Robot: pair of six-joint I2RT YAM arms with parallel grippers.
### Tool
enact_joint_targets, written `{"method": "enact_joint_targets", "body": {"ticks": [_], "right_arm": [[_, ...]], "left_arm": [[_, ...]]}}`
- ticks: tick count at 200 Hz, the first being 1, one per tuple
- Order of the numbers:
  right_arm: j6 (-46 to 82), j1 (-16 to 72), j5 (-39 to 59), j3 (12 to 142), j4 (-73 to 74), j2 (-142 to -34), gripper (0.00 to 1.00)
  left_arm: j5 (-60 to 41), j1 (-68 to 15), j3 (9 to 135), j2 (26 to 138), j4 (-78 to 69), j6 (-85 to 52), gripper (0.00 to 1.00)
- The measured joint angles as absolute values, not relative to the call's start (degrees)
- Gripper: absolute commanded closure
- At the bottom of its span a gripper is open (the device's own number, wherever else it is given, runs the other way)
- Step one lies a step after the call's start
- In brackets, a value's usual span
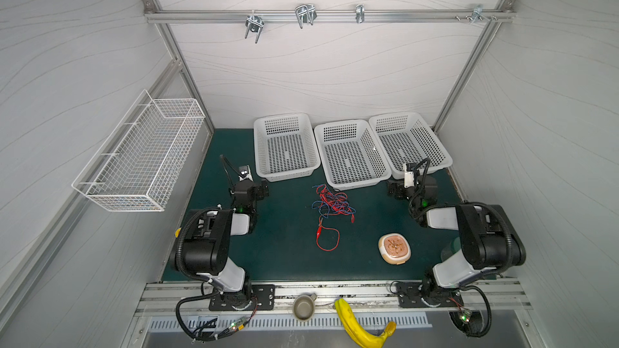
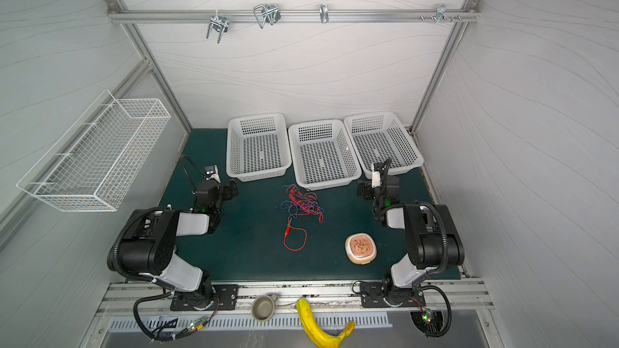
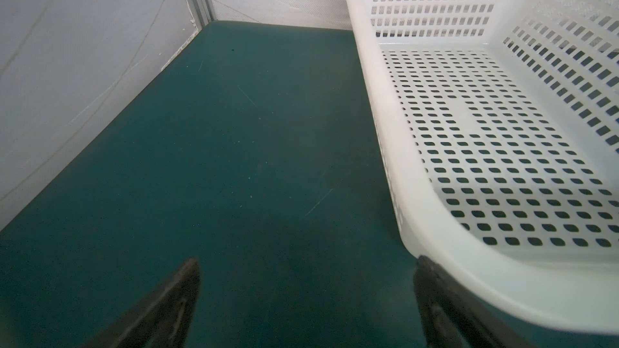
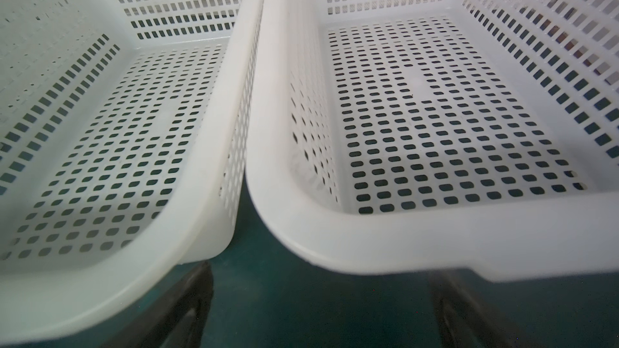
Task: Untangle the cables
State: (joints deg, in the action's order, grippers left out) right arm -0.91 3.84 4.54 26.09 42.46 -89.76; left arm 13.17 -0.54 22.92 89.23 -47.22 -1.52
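Note:
The cables [image 1: 333, 203] [image 2: 303, 202] lie as a knot of thin red, blue and black wires on the green mat, mid-table, just in front of the middle basket. A red loop [image 1: 327, 240] [image 2: 295, 240] ending in a small clip trails toward the front. My left gripper [image 1: 263, 190] [image 2: 231, 190] [image 3: 306, 262] hovers open and empty to the left of the knot, beside the left basket's corner. To the right of the knot my right gripper [image 1: 392, 190] [image 2: 362, 190] [image 4: 321, 269] is open and empty too, facing the gap between two baskets. Neither wrist view shows the cables.
Three white perforated baskets [image 1: 284, 175] [image 1: 358, 184] [image 1: 442, 155] stand in a row at the back. A round beige dish [image 1: 394, 248] sits front right. A wire rack [image 1: 140, 155] hangs on the left wall. A cup [image 1: 304, 307] and a banana [image 1: 358, 326] lie on the front rail.

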Motion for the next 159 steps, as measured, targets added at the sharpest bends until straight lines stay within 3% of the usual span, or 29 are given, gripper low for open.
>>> {"method": "enact_joint_targets", "body": {"ticks": [64, 139, 159], "right_arm": [[1.52, 4.14, 2.44, 25.23, 32.80, -72.66, 0.01], [6.00, 12.25, -2.02, 26.92, 11.64, -56.53, 0.01], [7.57, 14.15, -1.52, 27.22, 7.20, -54.35, 0.10]], "left_arm": [[14.06, -0.89, 20.03, 75.48, -42.24, -2.09, 0.00], [11.25, -0.99, 25.50, 66.06, -22.31, -7.09, 0.00], [8.01, -1.83, 28.05, 66.00, -16.43, -8.88, 0.00]]}}
